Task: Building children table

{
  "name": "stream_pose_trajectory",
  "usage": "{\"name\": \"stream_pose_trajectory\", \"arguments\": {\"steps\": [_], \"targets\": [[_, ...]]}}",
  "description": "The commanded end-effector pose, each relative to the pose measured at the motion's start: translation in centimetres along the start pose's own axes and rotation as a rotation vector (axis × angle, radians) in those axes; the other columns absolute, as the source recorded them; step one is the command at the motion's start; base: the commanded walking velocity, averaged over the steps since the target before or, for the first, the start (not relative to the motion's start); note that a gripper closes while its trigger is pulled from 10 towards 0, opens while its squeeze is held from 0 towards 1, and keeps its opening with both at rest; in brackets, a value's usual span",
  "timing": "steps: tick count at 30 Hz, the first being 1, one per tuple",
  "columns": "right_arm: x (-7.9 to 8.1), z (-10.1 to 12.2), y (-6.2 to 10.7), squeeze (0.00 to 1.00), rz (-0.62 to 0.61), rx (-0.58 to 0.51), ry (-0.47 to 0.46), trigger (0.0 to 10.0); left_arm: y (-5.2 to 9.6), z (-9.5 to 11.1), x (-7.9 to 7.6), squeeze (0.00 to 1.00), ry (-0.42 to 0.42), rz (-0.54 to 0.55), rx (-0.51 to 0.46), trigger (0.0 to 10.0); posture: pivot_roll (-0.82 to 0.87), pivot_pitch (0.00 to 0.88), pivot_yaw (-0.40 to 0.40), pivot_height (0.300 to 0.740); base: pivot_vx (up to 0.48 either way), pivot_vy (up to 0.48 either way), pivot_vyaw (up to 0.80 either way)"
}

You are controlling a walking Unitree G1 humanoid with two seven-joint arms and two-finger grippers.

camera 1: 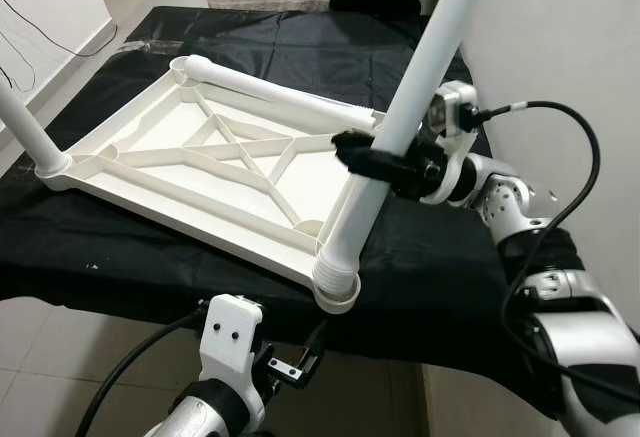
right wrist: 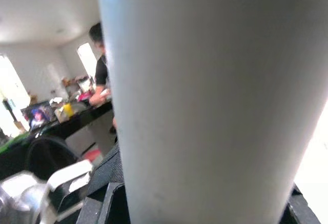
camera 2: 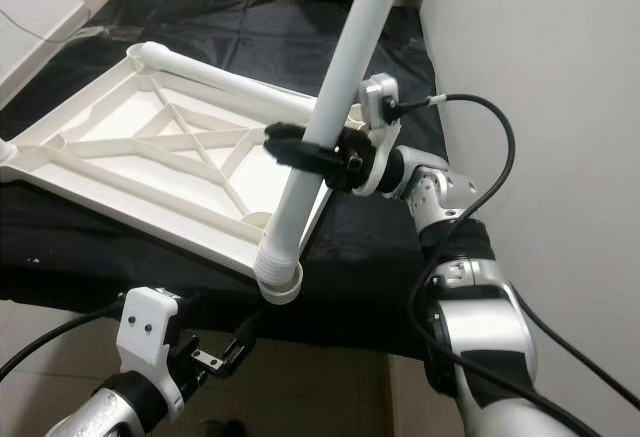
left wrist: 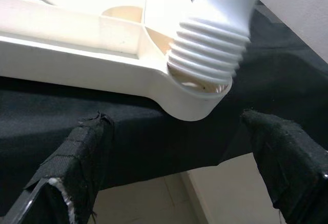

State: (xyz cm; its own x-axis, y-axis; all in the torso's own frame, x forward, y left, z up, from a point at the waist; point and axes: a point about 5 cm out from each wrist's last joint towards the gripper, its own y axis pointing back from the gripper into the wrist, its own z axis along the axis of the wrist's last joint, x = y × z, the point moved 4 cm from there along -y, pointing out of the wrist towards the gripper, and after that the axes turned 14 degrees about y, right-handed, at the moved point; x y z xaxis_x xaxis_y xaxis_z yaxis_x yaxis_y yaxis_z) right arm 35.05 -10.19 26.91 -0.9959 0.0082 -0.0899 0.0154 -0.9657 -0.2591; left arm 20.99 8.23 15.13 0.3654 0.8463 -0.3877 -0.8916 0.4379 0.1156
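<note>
The upturned white tabletop [camera 1: 200,162] lies on the black-draped desk [camera 1: 440,257]. At its near corner socket [left wrist: 197,98] the right pincer [camera 1: 372,159] is clamped round a white leg [camera 1: 395,127], whose threaded end sits tilted in the socket, seemingly not yet screwed home. The left pincer [left wrist: 179,152] hangs spread apart just below that corner. One leg [camera 1: 25,127] already stands at the near-left corner; another [camera 1: 270,92] lies loose on the tabletop's far edge.
</note>
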Motion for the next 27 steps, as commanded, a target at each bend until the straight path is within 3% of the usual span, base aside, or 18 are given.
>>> {"name": "stream_pose_trajectory", "arguments": {"steps": [1, 8, 13, 18, 21, 27], "targets": [[0.5, -0.2, -0.2, 0.00, 0.037, 0.019, 0.000, 10.0, 0.2, -0.3, 0.1, 0.00, 0.000, 0.008, 0.020, 10.0, 0.15, 0.230, -0.018, 0.740, 0.000, 0.000, 0.00], [0.7, -2.1, 0.0, 0.00, 0.019, 0.131, 0.034, 10.0, 0.1, -0.3, 0.2, 0.00, -0.009, 0.016, 0.023, 10.0, 0.15, 0.221, -0.016, 0.740, 0.000, 0.000, 0.00], [-0.8, -3.1, 0.1, 0.00, -0.122, 0.298, 0.196, 10.0, -0.2, -0.4, 0.5, 0.00, -0.021, 0.024, 0.020, 10.0, 0.14, 0.190, -0.020, 0.740, 0.000, 0.000, 0.00], [-1.0, -3.3, 0.1, 0.00, -0.150, 0.344, 0.235, 10.0, -0.4, -0.4, 0.6, 0.00, -0.024, 0.024, 0.018, 10.0, 0.14, 0.183, -0.021, 0.740, 0.000, 0.000, 0.00], [-1.2, -3.8, 0.5, 0.00, -0.214, 0.413, 0.314, 10.0, -0.7, -0.3, 0.6, 0.00, -0.033, 0.023, 0.008, 10.0, 0.13, 0.167, -0.027, 0.740, 0.000, 0.000, 0.00], [-2.0, -3.9, 0.8, 0.00, -0.331, 0.425, 0.328, 10.0, -0.9, -0.3, 0.6, 0.00, -0.036, 0.020, 0.004, 10.0, 0.12, 0.157, -0.026, 0.740, 0.000, 0.000, 0.00]]}}
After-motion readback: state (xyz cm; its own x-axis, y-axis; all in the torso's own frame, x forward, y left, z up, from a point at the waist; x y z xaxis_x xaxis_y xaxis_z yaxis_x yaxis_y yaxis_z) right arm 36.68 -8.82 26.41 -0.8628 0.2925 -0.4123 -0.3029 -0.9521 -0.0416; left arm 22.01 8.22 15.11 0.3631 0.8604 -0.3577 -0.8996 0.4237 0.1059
